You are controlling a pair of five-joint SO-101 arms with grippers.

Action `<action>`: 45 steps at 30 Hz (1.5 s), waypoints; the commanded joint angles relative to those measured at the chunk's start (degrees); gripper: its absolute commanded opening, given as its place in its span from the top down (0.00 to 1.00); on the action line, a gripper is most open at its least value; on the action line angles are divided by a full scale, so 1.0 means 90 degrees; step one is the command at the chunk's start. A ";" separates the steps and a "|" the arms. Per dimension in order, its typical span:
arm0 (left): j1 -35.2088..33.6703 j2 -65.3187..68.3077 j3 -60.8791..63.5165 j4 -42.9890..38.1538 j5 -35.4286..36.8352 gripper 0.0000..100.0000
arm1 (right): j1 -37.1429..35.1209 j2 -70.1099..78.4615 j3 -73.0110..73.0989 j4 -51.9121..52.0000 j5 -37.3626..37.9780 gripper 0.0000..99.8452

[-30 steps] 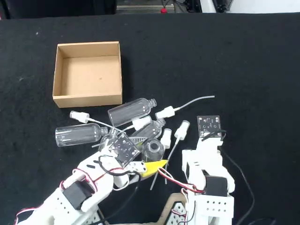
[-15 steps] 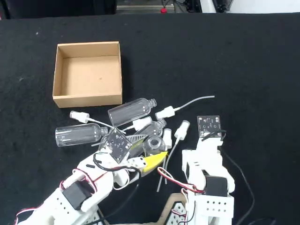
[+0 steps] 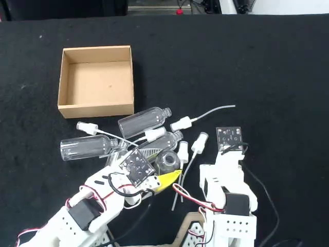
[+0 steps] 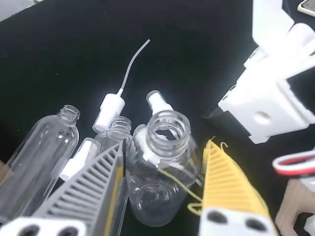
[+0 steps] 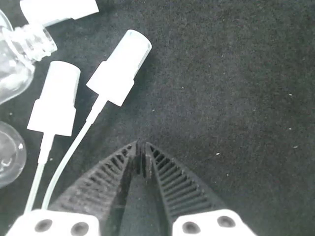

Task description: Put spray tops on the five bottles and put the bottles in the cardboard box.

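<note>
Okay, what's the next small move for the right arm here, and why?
Probably open the fingers of the right gripper and ease it toward the nearest spray top: those fingers are shut and empty, that top lies loose just ahead, and the left gripper holds an uncapped bottle, neck up.

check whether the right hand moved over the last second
No. The right hand stays put, at the same gap from the cardboard box in the high view.

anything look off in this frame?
Yellow threads trail from the yellow finger of the left gripper across the uncapped bottle it clamps; looks like fraying or stray filament. Other bottles and spray tops lie jumbled nearby.
</note>
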 commanded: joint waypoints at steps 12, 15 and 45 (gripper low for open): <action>-0.0083 -0.0068 -0.0493 0.0098 -0.0068 0.77 | -0.0059 -0.0347 -0.0015 0.0039 -0.0010 0.99; -0.0327 -0.0068 -0.1128 0.0801 -0.0068 0.77 | -0.0078 -0.0347 -0.0015 -0.0205 0.0010 0.99; -0.3805 -0.0068 -0.2750 0.2325 -0.0020 0.78 | -0.1006 0.4195 -0.5963 0.0078 0.1309 0.99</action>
